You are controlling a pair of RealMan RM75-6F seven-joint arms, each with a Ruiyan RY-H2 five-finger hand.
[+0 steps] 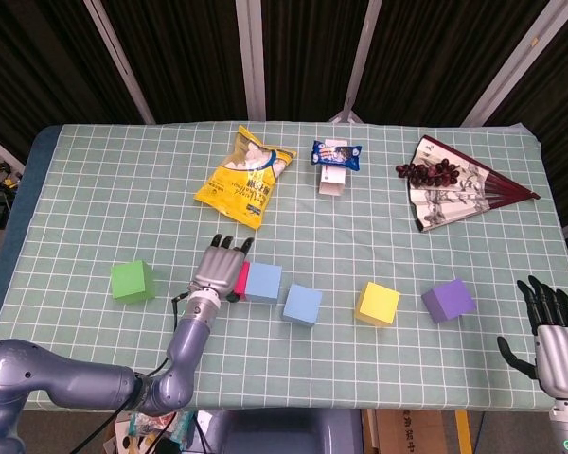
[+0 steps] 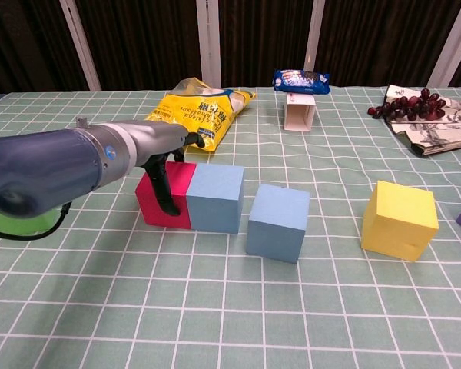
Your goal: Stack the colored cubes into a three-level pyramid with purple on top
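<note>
My left hand (image 1: 220, 269) rests over the red cube (image 2: 165, 199), fingers draped on it, gripping nothing I can confirm. Purple cube (image 1: 448, 300) sits far at three o'clock. Pushing harder could shove the touching blue cube (image 2: 215, 197) askew.

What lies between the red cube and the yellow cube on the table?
Two blue cubes: one touching the red cube, the other standing apart, then bare cloth before the yellow cube. Both views show it.

Red cube (image 2: 163, 201) touching a blue cube (image 2: 215, 197), second blue (image 2: 277, 222) beside, yellow (image 2: 398, 219), purple (image 1: 448, 300), green (image 1: 133, 281) (all flat, unstacked)
</note>
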